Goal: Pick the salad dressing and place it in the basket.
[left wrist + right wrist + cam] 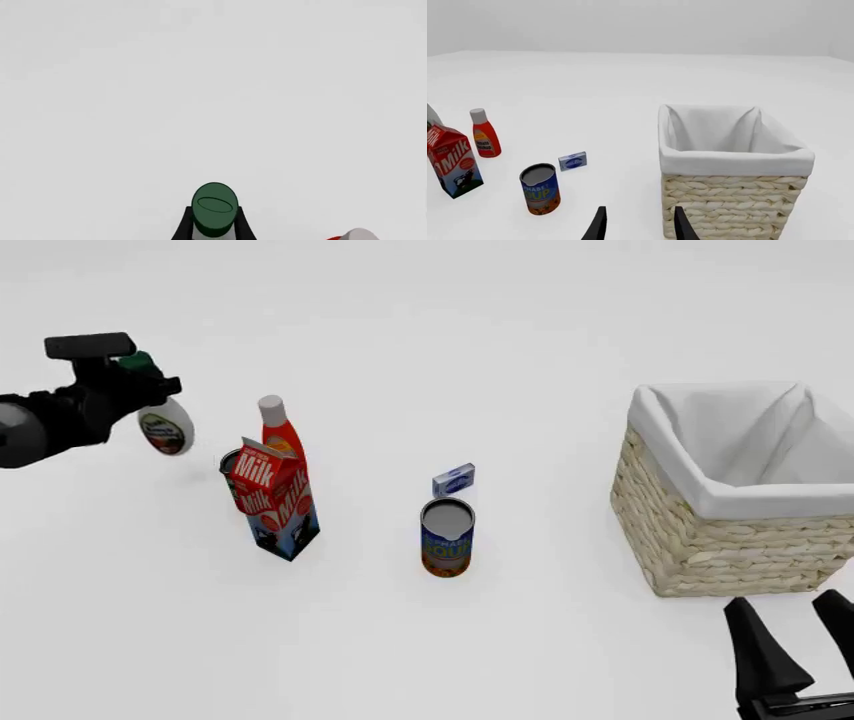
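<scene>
Table (441, 640): white, bare surface under everything I see.

Basket (727, 540): woven straw wicker with a white cloth liner folded over the rim; it is the landmark for the entries below, standing on the table at my right.

Left arm (40, 425): black, reaching in far to the left of the basket.

Milk carton (275, 502): red and blue, upright, well to the left of the basket.

Red bottle (278, 435): white cap, just behind the milk carton, on the carton's side toward the basket.

Left claw (134, 390): I read it as clamped on the salad dressing; in the left wrist view its black fingers (183, 225) sit on either side of the neck below the cap.

Right claw (807, 630): fingers apart, holding nothing, just in front of the basket on my side.

Salad dressing (166, 430): white bottle, dark green cap, oval label; still standing on the table, farthest of all from the basket, beyond the red bottle.

Can (447, 537): blue and orange, upright, between the milk carton and the basket.

Small blue box (454, 480): just behind the can.
</scene>
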You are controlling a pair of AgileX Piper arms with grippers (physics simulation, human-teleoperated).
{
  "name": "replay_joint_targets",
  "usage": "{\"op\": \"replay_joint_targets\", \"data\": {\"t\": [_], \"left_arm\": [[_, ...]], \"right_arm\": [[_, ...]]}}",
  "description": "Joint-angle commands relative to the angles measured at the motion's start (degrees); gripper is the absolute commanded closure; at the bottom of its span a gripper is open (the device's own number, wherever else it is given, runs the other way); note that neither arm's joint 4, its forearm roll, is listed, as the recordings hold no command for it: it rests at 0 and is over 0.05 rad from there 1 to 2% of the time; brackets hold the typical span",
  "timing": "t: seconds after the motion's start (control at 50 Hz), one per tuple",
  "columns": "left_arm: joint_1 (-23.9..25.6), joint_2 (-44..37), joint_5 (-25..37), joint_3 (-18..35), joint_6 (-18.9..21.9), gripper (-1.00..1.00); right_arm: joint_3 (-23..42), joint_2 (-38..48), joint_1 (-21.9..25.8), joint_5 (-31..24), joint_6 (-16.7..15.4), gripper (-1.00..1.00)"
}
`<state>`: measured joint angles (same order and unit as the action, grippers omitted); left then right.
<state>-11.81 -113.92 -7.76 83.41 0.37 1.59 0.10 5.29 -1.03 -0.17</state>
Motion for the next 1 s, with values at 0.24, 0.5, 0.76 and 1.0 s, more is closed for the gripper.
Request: {"op": "replay_joint_targets", "data": {"t": [0.24,0.5,0.76,1.0], "left_arm": [[3.9,15.5,1.3,-2.3,5.9,1.0],[8.9,24.3,3.2,-3.7,7.9,1.0],[19.4,34.2,5.8,-6.1,9.0,1.0],[29.6,39.9,8.0,-9.2,11.5,1.0]], "right_arm": [[-1.2,-0.1,0.0,0.9,0.6,-1.0],[-1.4,-0.1,0.0,1.1,0.9,-1.0],[-1.3,-0.1,-0.1,1.2,1.2,-1.0],[-0.9,-0.1,-0.2,1.0,1.2,-1.0]]}}
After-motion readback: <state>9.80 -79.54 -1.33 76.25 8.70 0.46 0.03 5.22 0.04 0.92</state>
